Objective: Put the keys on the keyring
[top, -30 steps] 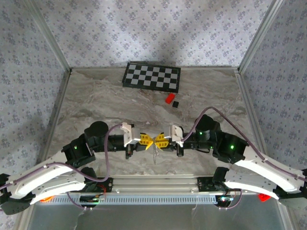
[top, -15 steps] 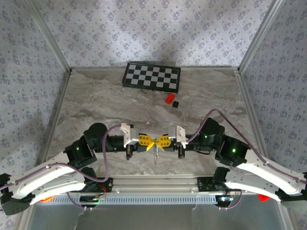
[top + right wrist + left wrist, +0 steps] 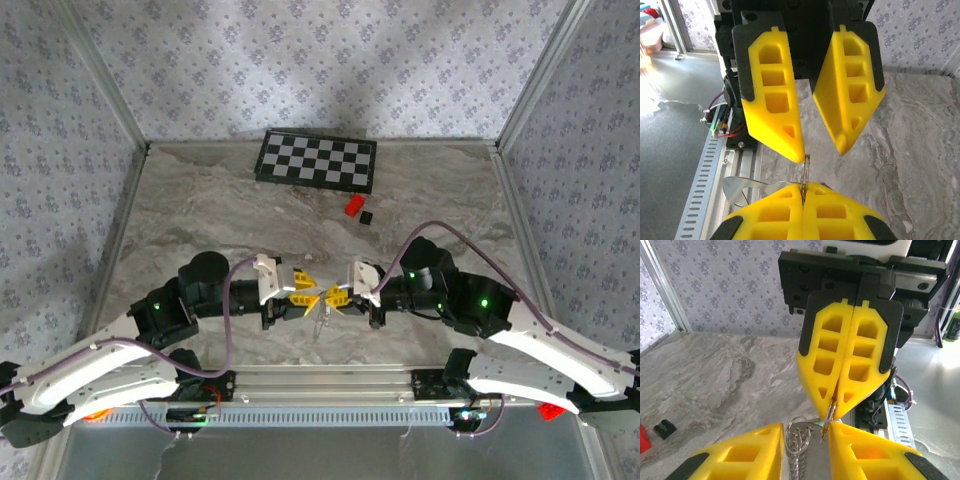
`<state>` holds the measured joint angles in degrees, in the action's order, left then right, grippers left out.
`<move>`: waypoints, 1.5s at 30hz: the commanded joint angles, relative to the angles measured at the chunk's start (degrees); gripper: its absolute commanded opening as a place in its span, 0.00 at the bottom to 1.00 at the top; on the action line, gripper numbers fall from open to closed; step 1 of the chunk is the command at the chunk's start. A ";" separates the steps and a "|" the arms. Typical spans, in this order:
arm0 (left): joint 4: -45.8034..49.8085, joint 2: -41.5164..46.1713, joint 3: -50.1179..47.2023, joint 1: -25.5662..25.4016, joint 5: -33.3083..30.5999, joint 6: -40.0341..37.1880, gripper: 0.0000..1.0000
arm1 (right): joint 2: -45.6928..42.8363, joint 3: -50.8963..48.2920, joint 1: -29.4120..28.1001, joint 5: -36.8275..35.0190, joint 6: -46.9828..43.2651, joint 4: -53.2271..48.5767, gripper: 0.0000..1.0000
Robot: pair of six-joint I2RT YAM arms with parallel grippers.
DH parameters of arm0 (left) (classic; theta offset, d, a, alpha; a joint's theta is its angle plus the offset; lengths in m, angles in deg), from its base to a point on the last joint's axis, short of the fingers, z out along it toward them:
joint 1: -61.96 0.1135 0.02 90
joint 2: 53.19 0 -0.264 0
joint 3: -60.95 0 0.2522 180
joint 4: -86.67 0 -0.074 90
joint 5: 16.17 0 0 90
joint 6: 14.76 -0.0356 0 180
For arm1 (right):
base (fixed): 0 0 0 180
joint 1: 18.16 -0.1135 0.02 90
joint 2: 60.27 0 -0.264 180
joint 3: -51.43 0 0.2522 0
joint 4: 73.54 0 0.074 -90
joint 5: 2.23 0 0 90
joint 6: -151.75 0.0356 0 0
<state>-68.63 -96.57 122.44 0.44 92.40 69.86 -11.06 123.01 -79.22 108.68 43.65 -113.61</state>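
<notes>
Above the veined marble table (image 3: 200, 220), right hand (image 3: 834, 407) clenched on thin wire keyring (image 3: 804, 167), left hand (image 3: 820, 152) spread open.

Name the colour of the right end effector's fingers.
Bright yellow fingers, best in the left wrist view.

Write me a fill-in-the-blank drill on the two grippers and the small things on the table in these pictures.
1. The right gripper has its jaws ___ on the keyring.
2. The left gripper, facing it, has its jaws ___.
3. Farther back on the table, the small red block lies next to a small ___ cube.

Missing words: shut; open; black.
</notes>
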 commanded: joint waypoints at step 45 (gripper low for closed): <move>-10.26 4.05 -3.41 -0.10 2.92 1.14 0.00 | -1.98 -4.88 -0.10 3.10 4.19 9.37 0.22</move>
<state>-72.54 -93.95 118.72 0.34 93.99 69.31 -11.32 119.32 -79.63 109.77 45.46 -107.99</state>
